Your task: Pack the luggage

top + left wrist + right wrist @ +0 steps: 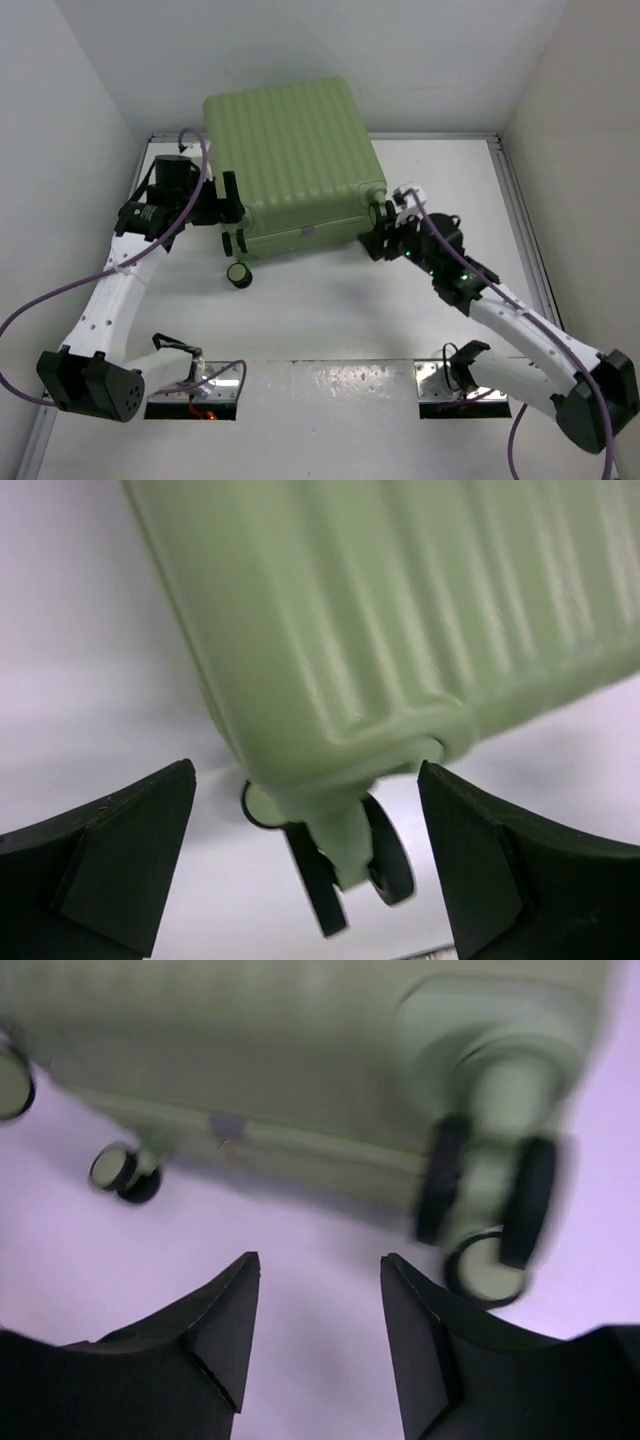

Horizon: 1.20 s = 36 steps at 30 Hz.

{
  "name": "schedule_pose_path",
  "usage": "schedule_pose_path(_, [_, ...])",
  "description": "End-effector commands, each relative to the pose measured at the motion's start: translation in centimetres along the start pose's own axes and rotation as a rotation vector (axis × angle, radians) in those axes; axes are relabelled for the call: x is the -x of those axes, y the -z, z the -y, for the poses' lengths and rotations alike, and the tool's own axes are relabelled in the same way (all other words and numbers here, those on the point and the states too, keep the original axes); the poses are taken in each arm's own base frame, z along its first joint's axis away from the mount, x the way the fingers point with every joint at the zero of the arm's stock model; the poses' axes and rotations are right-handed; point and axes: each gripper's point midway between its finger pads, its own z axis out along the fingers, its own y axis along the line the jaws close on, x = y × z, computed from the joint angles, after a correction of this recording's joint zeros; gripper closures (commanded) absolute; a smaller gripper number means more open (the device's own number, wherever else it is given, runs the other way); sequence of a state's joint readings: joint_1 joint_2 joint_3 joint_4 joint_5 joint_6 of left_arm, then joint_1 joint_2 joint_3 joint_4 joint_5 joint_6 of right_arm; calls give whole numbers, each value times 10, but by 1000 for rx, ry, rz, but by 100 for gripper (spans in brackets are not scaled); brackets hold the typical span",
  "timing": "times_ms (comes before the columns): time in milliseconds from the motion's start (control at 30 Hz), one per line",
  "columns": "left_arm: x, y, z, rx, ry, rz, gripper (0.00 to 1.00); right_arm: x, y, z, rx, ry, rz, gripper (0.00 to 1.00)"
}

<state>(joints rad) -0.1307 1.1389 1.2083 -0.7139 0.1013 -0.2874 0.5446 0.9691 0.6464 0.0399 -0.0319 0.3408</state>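
Observation:
The luggage (295, 165) is a large light-green ribbed suitcase lying shut on the white table, toward the back. My left gripper (232, 212) is at its left near corner, jaws wide open. In the left wrist view that corner (400, 610) and its black-and-cream wheel (385, 860) sit just beyond the open left gripper (307, 770), and I see no contact. My right gripper (382, 228) is at the right near corner. The right wrist view shows the right gripper (320, 1260) open over bare table, with the shell (250, 1050) and a blurred wheel (485, 1210) just ahead.
A wheel (238, 273) sticks out under the suitcase's front left corner. White walls close in on the left (90, 90) and right (580, 120). A metal rail (520, 210) runs along the table's right side. Purple cables trail from both arms.

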Motion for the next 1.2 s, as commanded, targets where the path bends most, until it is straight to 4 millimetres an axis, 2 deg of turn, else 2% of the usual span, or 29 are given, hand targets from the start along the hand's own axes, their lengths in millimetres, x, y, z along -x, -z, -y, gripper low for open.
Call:
schedule_pose_path(0, [-17,8,9,13,3,-59,1,-38,-18,-28,76,-45,-10,50])
schedule_pose_path(33, [-22,9,16,7,-1,-73,1,-47,-23,-30,81,-51,-16,50])
schedule_pose_path(67, [-25,9,17,19,5,-79,1,-46,-27,-37,101,-60,3,50])
schedule_pose_path(100, [-25,9,20,25,2,-78,1,-66,-36,-38,74,-63,-37,50])
schedule_pose_path(133, [-33,11,19,32,-7,-95,1,-69,-39,-38,68,-71,-31,52])
schedule_pose_path(167, [-40,8,15,52,1,-110,3,-55,-44,-43,86,-84,46,52])
schedule_pose_path(200, [-44,6,14,65,-7,-117,4,-70,-51,-47,84,-76,16,52])
schedule_pose_path(233, [-49,4,12,69,-8,-130,4,-69,-55,-49,83,-73,24,52])
schedule_pose_path(267, [-49,4,10,79,-9,-127,6,-52,-60,-56,90,-83,85,50])
schedule_pose_path(333, [-53,3,10,84,3,-138,8,-61,-71,-62,99,-105,68,50])
schedule_pose_path(400, [-61,0,5,98,21,-158,13,-53,-80,-74,121,-109,88,51])
schedule_pose_path(467, [-62,-3,1,107,33,-170,17,-53,-92,-80,126,-105,86,51])
schedule_pose_path(500, [-62,-3,0,99,43,-172,20,-45,-95,-84,134,-116,113,51])
schedule_pose_path(533, [-64,-10,0,94,52,-191,22,-54,-101,-86,129,-134,90,52])
schedule_pose_path(600, [-66,-12,2,65,82,-210,29,-44,-107,-93,132,-154,132,55])
schedule_pose_path(633, [-68,-14,1,68,82,-221,31,-52,-110,-97,134,-147,121,55])
schedule_pose_path(667, [-69,-14,4,53,84,-226,37,-51,-111,-99,130,-145,129,55])
schedule_pose_path(700, [-70,-16,6,48,96,-237,40,-47,-110,-105,146,-148,155,55])
schedule_pose_path(767, [-74,-20,6,44,107,-251,42,-56,-108,-115,176,-112,157,55])
schedule_pose_path(900, [-79,-24,11,16,113,-278,43,-62,-115,-112,128,-97,166,55])
schedule_pose_path(933, [-79,-24,11,16,113,-279,43,-58,-118,-108,100,-98,179,53])
schedule_pose_path(967, [-79,-24,11,16,113,-279,43,-63,-122,-106,87,-89,169,50])
schedule_pose_path(1000, [-79,-24,11,16,113,-279,43,-55,-126,-108,80,-84,188,47])
schedule_pose_path(1067, [-81,-25,12,10,115,-290,43,-60,-133,-98,25,-66,188,46])
schedule_pose_path(1100, [-81,-25,12,10,115,-290,43,-51,-135,-97,5,-56,213,43])
schedule_pose_path(1167, [-81,-25,12,10,115,-290,43,-52,-138,-89,-35,-25,214,41])
